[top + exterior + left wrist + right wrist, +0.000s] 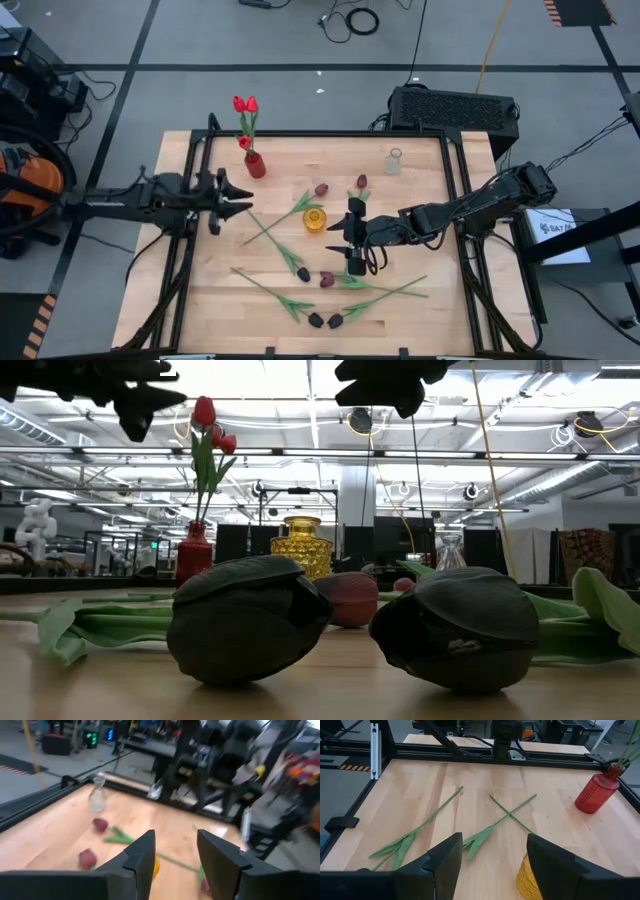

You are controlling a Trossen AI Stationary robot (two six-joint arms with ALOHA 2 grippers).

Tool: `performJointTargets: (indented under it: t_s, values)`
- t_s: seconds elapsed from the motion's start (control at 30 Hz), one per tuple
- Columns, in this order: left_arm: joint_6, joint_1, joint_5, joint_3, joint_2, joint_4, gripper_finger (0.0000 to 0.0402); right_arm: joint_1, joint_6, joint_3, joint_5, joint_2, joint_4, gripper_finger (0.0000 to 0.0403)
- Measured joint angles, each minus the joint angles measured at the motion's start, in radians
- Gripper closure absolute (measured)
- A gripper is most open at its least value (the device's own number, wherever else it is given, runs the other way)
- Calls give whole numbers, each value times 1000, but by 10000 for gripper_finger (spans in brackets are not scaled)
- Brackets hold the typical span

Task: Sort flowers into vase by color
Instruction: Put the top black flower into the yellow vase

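the left gripper (238, 195) hangs over the left side of the table (420, 320) with its fingers apart and nothing between them. it sits just beside the red vase (255, 165), likely because that vase is the home for red flowers. the right gripper (347, 236) hangs over the middle of the table, fingers also apart and holding nothing. it is right next to the yellow vase (314, 219) and above the loose flowers, so it looks ready to reach down for one. the red vase already holds three red tulips (245, 105) standing up tall. the yellow vase looks empty from above. a clear vase (393, 162) stands near the far right corner, and it looks empty too. the other flowers still lie flat on the wood. two dark red ones (321, 189) lie close to the yellow vase, one with its stem crossing a black one's. more lie near the front edge, where a dark red head (326, 279) and some black heads (315, 320) rest on the wood with long green stems (262, 284) spread out. the red ones seem done, so i think the darker ones still need sorting.
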Motion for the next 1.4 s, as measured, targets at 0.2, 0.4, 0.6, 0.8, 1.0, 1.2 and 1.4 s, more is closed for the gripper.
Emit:
performJointTargets:
  t_s: [0.2, 0.4, 0.6, 0.8, 1.0, 1.2, 1.4]
  values:
    - [-26, -189, -234, 0, 203, -4, 249, 0, -11, 0, 0, 0, -45, 188]
    - [-106, -347, -413, 0, 403, 22, 250, 0, -11, 0, 0, 0, -99, 188]
    - [-198, -411, -459, 0, 532, 85, 249, 0, -31, 0, 0, 0, -106, 188]
    - [-307, -418, -411, 0, 634, 84, 249, 0, -45, 0, 0, 0, -105, 188]
    - [-309, -419, -400, 0, 731, 112, 249, -1, -45, 0, 0, 0, -116, 188]
    - [-258, -420, -281, 0, 833, 184, 249, -1, -84, 0, 0, 0, -128, 188]
    - [-185, -420, -326, 3, 881, 205, 249, -1, -86, 0, 0, 0, -132, 188]
